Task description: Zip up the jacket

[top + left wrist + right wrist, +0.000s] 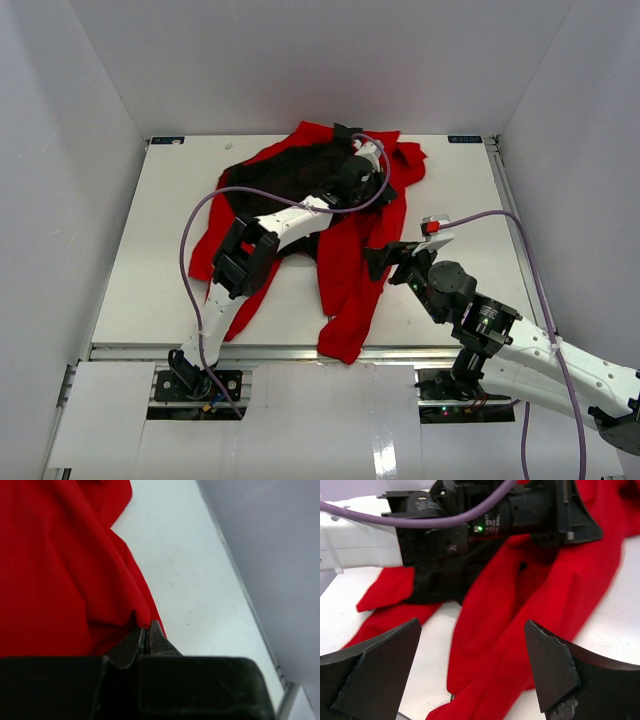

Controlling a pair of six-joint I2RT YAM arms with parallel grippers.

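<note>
The red jacket [345, 270] lies crumpled on the white table, open, with its black lining [290, 175] showing at the back. My left gripper [376, 158] reaches over it to its far right part. In the left wrist view the gripper [145, 630] is shut, with a fold of the red fabric [60, 570] pinched at its tips. My right gripper [384, 262] is open and empty beside the jacket's right front panel. In the right wrist view the gripper [472, 625] hovers above the red cloth [530, 610]. No zipper shows clearly.
The white table [150, 250] is enclosed by white walls on three sides, with a metal rail [300, 352] along the near edge. The left arm [470, 520] and its purple cable [190, 240] cross above the jacket, close ahead of the right gripper.
</note>
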